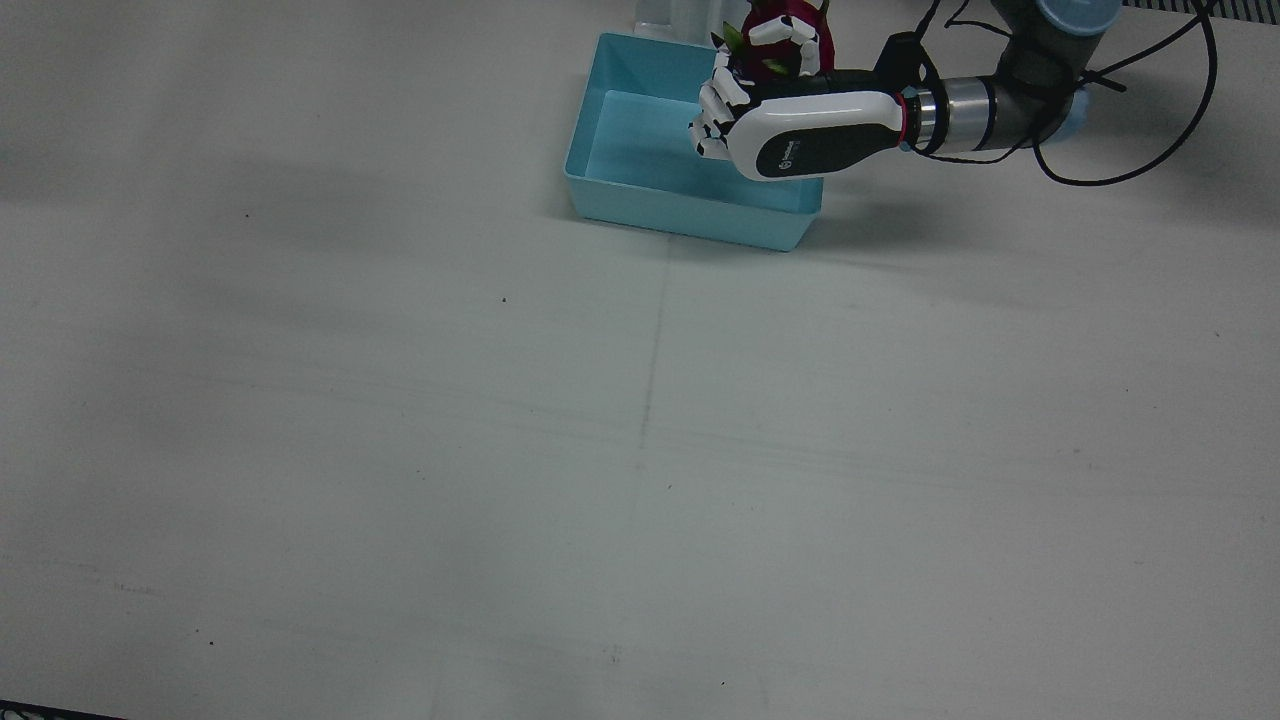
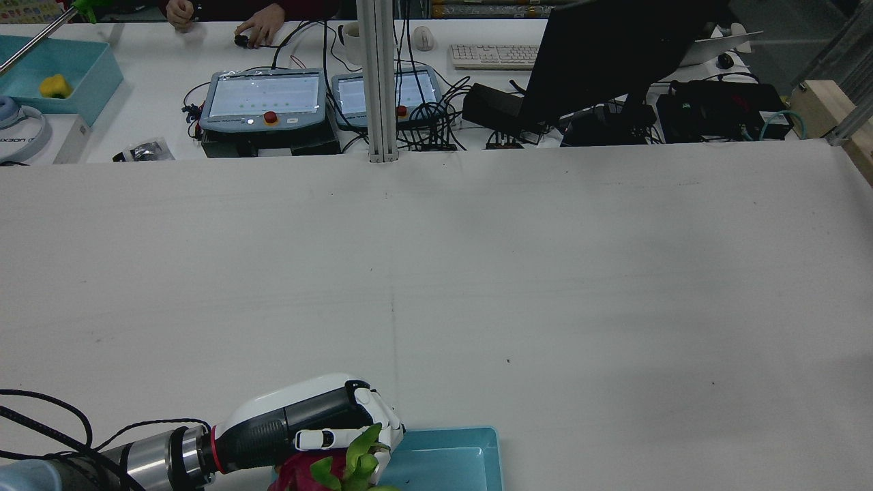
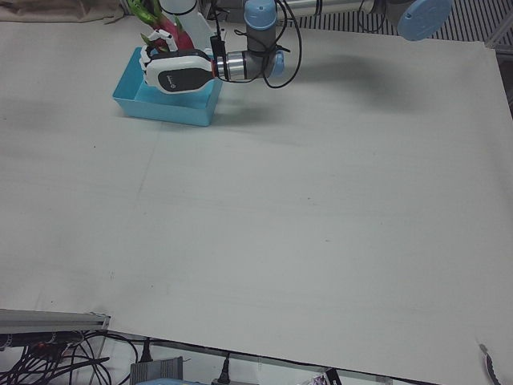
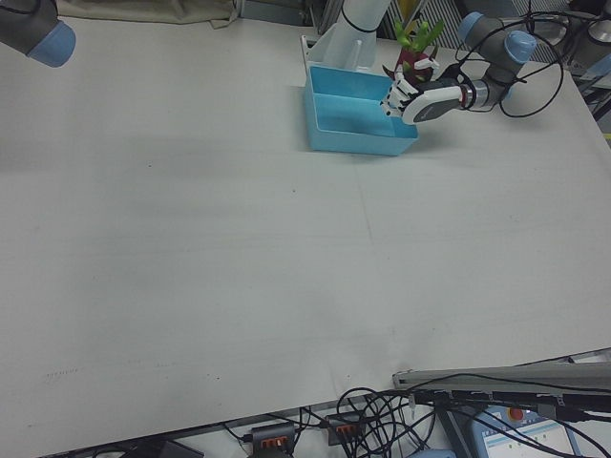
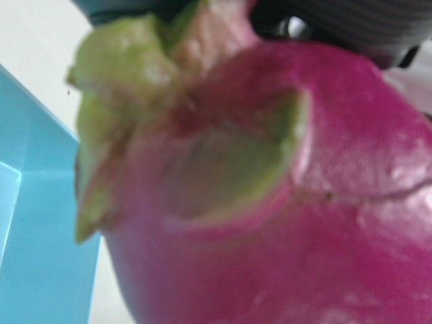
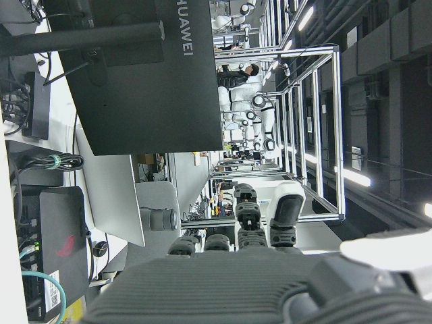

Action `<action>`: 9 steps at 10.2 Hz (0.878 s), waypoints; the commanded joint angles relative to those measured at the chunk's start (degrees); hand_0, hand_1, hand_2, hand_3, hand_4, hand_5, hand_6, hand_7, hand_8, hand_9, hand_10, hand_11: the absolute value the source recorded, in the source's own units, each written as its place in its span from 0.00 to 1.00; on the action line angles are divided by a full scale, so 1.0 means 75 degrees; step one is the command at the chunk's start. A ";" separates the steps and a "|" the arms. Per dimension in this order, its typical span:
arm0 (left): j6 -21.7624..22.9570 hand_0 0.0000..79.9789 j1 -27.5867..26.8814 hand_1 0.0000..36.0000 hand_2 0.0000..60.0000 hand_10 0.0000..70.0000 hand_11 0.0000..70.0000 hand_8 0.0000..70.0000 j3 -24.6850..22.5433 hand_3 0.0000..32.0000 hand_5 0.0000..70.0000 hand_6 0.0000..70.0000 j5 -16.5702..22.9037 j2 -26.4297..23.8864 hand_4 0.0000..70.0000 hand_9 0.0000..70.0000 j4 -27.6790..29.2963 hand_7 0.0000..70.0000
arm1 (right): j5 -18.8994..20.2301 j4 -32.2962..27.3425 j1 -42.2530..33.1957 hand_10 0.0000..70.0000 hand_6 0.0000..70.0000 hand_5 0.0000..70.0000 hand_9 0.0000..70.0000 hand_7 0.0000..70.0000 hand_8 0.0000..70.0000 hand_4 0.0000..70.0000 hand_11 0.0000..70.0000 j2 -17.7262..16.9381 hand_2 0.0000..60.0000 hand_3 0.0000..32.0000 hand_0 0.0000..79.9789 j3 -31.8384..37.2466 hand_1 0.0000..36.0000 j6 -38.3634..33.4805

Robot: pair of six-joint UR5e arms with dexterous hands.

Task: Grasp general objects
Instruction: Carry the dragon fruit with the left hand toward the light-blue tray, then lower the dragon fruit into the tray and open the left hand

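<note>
The left robot hand (image 1: 800,125) was closed around a dragon fruit (image 1: 775,45), its white fingers (image 1: 790,32) wrapped over the fruit's magenta skin. In the front view the palm lay sideways, with the wrist and grey arm (image 1: 1010,100) running off toward that view's right and black cables (image 1: 1130,110) looping round the wrist. The fruit sat on the far side of the palm, toward the arm pedestals, with its green scales sticking out past the fingers. The rear view showed the same left robot hand (image 2: 307,423) at the bottom edge, the fruit (image 2: 320,470) in its grip and green leaf tips (image 2: 361,453) pointing up. In the left hand view the fruit (image 5: 283,202) filled nearly the whole frame, blurred and very close.

Hand and fruit hung over the near-pedestal corner of a light-blue bin (image 1: 690,150), which stood on the white surface (image 1: 640,450); the bin's floor was bare where visible. Whether the fruit touched the bin's rim could not be told.

The right robot hand (image 6: 256,283) showed only in its own view, dark fingers (image 6: 243,223) extended and apart, holding nothing, aimed at a monitor (image 6: 135,74) and a workshop beyond.
</note>
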State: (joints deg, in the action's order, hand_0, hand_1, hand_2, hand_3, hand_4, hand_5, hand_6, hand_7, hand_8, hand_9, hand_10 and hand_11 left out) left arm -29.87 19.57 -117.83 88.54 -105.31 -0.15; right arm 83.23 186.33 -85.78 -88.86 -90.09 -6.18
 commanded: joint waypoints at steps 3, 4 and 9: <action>-0.0119 0.32 -0.0417 0.00 1.00 1.00 1.00 1.00 0.0254 0.00 1.00 1.00 -0.0191 -0.0642 1.00 1.00 -0.0461 1.00 | 0.0000 0.0000 0.0000 0.00 0.00 0.00 0.00 0.00 0.00 0.00 0.00 0.0000 0.00 0.00 0.00 0.0000 0.00 -0.0008; -0.0119 0.30 -0.0441 0.00 1.00 1.00 1.00 1.00 0.0288 0.00 1.00 1.00 -0.0192 -0.0654 1.00 1.00 -0.0473 1.00 | 0.0000 0.0000 0.0000 0.00 0.00 0.00 0.00 0.00 0.00 0.00 0.00 0.0000 0.00 0.00 0.00 0.0000 0.00 -0.0009; -0.0084 0.43 -0.0441 0.00 0.21 1.00 1.00 0.95 0.0418 0.00 0.69 1.00 -0.0192 -0.0654 1.00 0.99 -0.0250 1.00 | 0.0000 0.0000 0.0000 0.00 0.00 0.00 0.00 0.00 0.00 0.00 0.00 0.0000 0.00 0.00 0.00 0.0000 0.00 0.0003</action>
State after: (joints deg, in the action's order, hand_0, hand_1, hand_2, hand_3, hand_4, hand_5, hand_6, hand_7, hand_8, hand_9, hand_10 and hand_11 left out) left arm -30.68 16.30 -114.93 87.09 -110.19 -2.77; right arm 83.23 186.33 -85.78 -88.86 -90.09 -6.18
